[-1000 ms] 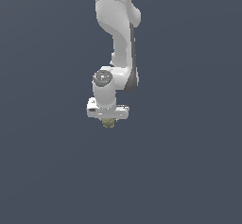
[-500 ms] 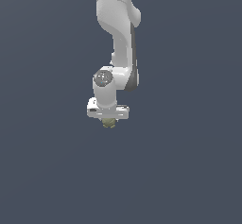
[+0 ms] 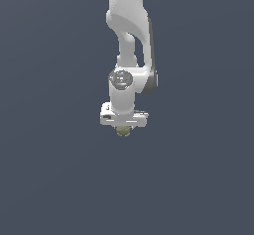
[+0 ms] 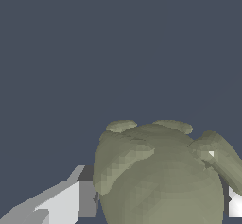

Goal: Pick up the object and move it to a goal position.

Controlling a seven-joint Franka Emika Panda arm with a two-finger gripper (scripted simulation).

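Observation:
The object (image 3: 123,131) is a small olive-green bumpy lump showing just under my white gripper (image 3: 123,129) in the exterior view. In the wrist view the object (image 4: 160,176) fills the space between my two fingers, one finger (image 4: 66,202) pressed on one side and the other finger (image 4: 235,203) just showing at the picture's edge. My gripper is shut on the object. The arm hangs straight down from above, and the fingertips are hidden behind the hand in the exterior view.
A plain dark grey-blue surface (image 3: 49,179) lies all around the arm in both views. No other objects show.

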